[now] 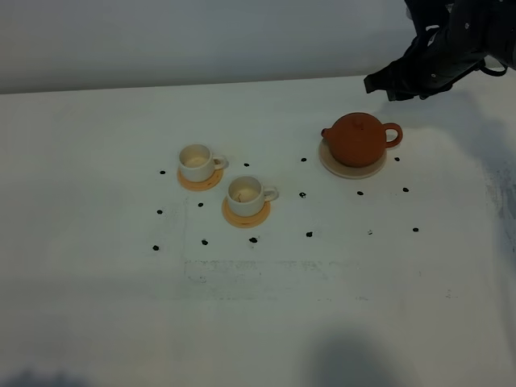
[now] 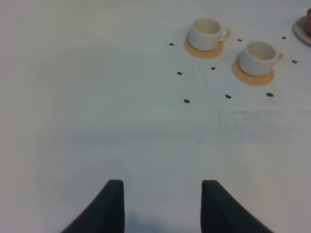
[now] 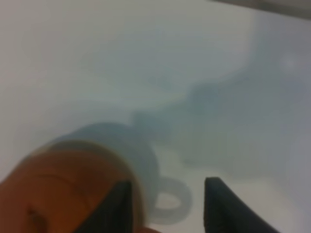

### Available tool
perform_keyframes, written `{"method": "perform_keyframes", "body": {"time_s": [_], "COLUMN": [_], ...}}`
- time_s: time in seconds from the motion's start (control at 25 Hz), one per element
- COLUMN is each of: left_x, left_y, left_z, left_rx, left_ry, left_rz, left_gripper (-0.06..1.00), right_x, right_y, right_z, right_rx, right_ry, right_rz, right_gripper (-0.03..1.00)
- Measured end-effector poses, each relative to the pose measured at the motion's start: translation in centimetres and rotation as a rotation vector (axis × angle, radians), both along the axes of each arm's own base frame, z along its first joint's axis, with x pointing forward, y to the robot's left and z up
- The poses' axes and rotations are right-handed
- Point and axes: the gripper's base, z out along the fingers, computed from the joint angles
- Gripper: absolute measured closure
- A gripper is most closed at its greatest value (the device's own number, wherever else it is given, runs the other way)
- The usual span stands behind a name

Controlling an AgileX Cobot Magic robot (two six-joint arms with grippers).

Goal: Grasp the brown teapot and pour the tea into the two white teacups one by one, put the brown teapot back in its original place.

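The brown teapot [image 1: 359, 137] stands lid on upon the cream saucer [image 1: 352, 170] at the right of the table. Its edge shows in the left wrist view [image 2: 307, 24]. The two white teacups [image 1: 196, 161] [image 1: 246, 193] stand on orange coasters left of it, also in the left wrist view [image 2: 208, 32] [image 2: 260, 57]. No tea shows; the cup insides look pale. My right gripper [image 1: 385, 85] hangs open above and behind the teapot, apart from it. Its blurred wrist view shows the teapot [image 3: 63, 194] beside the fingers [image 3: 219, 206]. My left gripper [image 2: 163, 196] is open, empty, high over bare table.
Small black dots [image 1: 303, 194] are scattered on the white table [image 1: 258, 306] around the cups and the saucer. The orange coasters [image 1: 200, 180] [image 1: 246, 216] lie under the cups. The right arm's shadow falls along the table's far right side.
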Motion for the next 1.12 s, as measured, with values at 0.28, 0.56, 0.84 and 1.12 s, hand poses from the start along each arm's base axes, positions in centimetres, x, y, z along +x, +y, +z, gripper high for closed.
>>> {"method": "perform_keyframes", "body": {"time_s": [0.28,0.56,0.84,1.12], "left_x": [0.0,0.0,0.0,0.0], "left_y": [0.0,0.0,0.0,0.0], "left_z": [0.0,0.0,0.0,0.0], "left_rx": [0.0,0.0,0.0,0.0], "left_ry": [0.0,0.0,0.0,0.0], "left_rz": [0.0,0.0,0.0,0.0], "left_gripper": [0.52,0.52,0.52,0.52], "right_x": [0.2,0.3,0.3,0.1], "right_y": [-0.2,-0.2,-0.2,-0.3], "right_z": [-1.3,-1.9,-3.0,-3.2], "right_rx": [-0.003,0.0,-0.008,-0.021], "right_ry": [0.027,0.047,0.077,0.1], "right_rz": [-0.018,-0.029,-0.029,-0.025], "right_gripper": [0.63,0.63,0.67,0.69]}}
